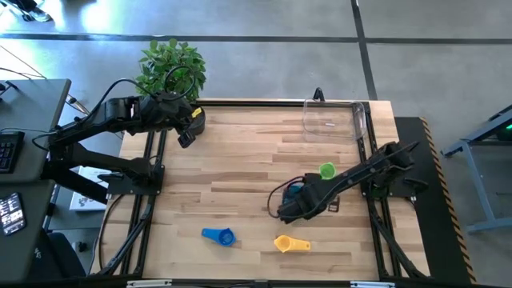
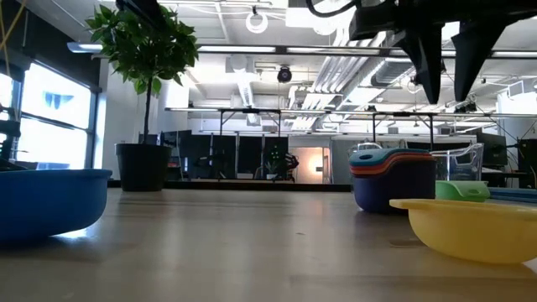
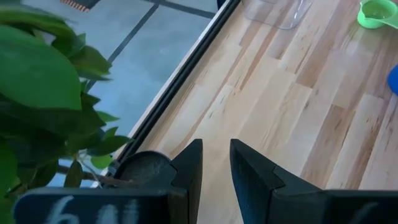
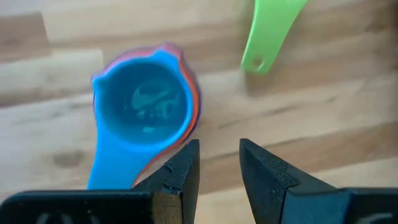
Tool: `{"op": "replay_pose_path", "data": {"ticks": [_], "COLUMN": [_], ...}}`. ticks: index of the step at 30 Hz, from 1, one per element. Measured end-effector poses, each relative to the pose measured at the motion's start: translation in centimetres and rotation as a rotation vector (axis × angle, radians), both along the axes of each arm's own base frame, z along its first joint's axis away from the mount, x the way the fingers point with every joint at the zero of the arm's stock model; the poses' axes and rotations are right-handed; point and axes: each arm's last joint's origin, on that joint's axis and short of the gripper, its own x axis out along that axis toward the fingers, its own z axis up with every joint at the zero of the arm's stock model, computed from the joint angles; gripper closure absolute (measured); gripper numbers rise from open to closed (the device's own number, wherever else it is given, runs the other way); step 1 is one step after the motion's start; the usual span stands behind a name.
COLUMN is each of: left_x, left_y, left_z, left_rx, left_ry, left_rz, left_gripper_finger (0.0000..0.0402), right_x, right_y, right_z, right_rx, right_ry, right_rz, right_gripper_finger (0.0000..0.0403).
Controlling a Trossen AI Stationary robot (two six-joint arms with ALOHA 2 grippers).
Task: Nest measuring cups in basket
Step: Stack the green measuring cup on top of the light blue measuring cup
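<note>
A nested stack of measuring cups [image 4: 143, 106], teal on top with orange and red rims under it, stands on the table [image 2: 393, 178]; in the high view the right arm partly hides the stack [image 1: 297, 190]. The green cup [image 1: 326, 170] lies beside it. The blue cup [image 1: 218, 236] and the yellow cup [image 1: 292, 244] lie apart near the near edge. The clear basket [image 1: 334, 120] stands at the far edge. My right gripper [image 4: 219, 163] hovers open above the table just beside the stack. My left gripper [image 3: 216, 168] waits open at the far left corner.
A potted plant [image 1: 172, 68] stands off the table's far left corner, its black pot [image 3: 140, 169] close to my left gripper. Bare wood [image 1: 240, 172] spreads across the table's middle. The right arm's cable [image 1: 276, 194] loops over the table by the stack.
</note>
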Motion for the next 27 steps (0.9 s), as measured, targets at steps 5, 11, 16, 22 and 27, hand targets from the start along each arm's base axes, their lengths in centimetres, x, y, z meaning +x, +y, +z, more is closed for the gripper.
{"op": "replay_pose_path", "data": {"ticks": [5, 11, 16, 22, 27], "left_x": [0.3, 0.6, 0.6, 0.6, 0.6], "left_y": [0.1, 0.1, 0.2, 0.2, 0.2], "left_z": [0.3, 0.6, 0.7, 0.7, 0.7], "left_rx": [0.014, 0.034, 0.035, 0.036, 0.035], "left_ry": [-0.037, -0.079, -0.080, -0.081, -0.082], "left_rz": [-0.005, -0.013, -0.011, -0.011, -0.009], "left_gripper_finger": [0.0328, 0.0328, 0.0328, 0.0328, 0.0328], "right_x": [-0.9, -1.7, -3.1, -5.1, -6.4], "right_y": [-2.0, -5.5, -8.1, -10.3, -11.9], "right_z": [1.4, 1.3, 0.0, -1.8, -4.1], "right_rx": [-0.066, -0.066, -0.008, 0.021, 0.047], "right_ry": [0.056, 0.130, 0.121, 0.039, 0.056], "right_rz": [0.042, 0.113, 0.105, 0.111, 0.128], "right_gripper_finger": [0.0297, 0.0297, 0.0297, 0.0297, 0.0297]}}
